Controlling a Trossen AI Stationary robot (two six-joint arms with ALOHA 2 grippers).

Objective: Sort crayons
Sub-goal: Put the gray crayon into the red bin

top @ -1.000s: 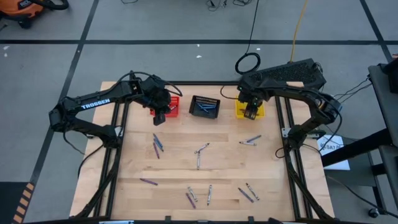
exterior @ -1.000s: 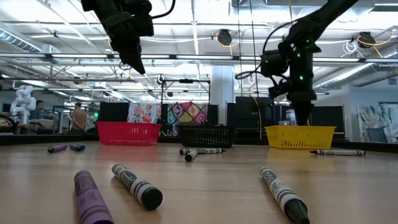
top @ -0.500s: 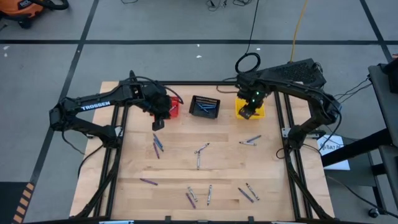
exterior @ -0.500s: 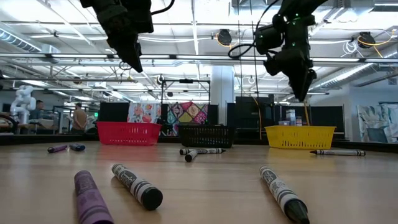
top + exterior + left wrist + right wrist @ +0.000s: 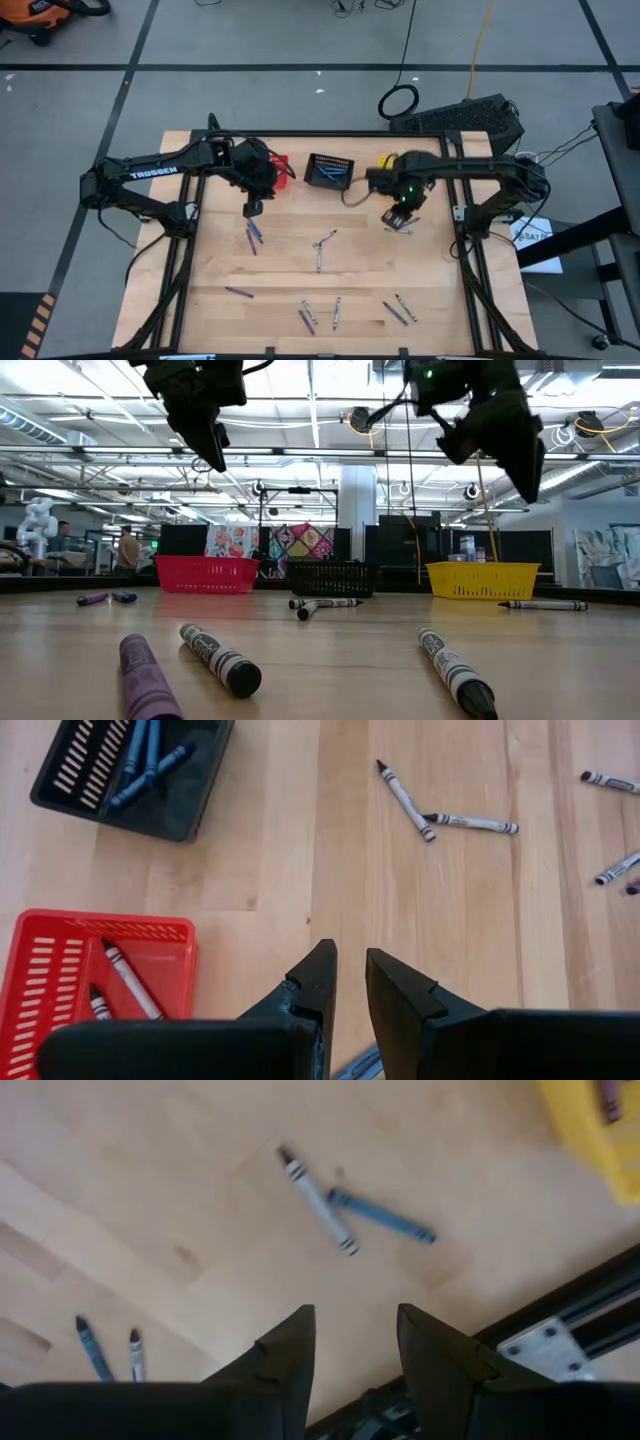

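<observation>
Your biggest change is on the right arm: a second ago its gripper sat over the yellow basket at the upper right of the table; now the right gripper has swung down-frame and hangs above the grey-and-blue crayon pair at centre right, fingers parted a moderate gap and holding nothing. You can read that as a drop-off finished and the next pick being lined up. The left gripper has made a smaller move, sliding off the red basket toward the two crayons lying at left centre; its fingers stand narrowly apart, empty. Sorted so far, as far as you can see: blue crayons in the black basket, grey ones in the red. About a dozen crayons remain scattered over the lower half of the frame, e.g. the crossed pair at centre, so expect many cycles yet.
</observation>
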